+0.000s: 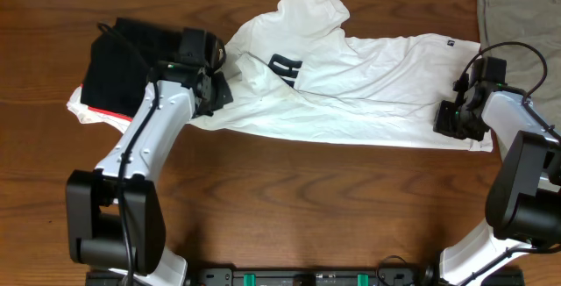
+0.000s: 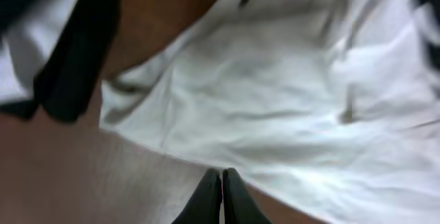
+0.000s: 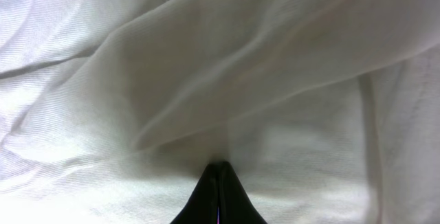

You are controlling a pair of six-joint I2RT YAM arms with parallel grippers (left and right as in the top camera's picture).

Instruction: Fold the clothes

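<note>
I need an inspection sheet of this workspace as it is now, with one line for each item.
Surface: brown wooden table, grain visible.
Job's things: white T-shirt lying crumpled across the middle, its black lettering partly folded in.
Clutter: black garment with a red edge, far left; olive-grey cloth, far right corner.
Tools: left tool shut at the T-shirt's edge, hold unclear; right tool shut on the T-shirt, creases meeting its tips.
Cables: black cable looping over the right arm; another along the left arm.
Surroundings: black hardware with green parts along the near edge; white strip beyond the far edge.
</note>
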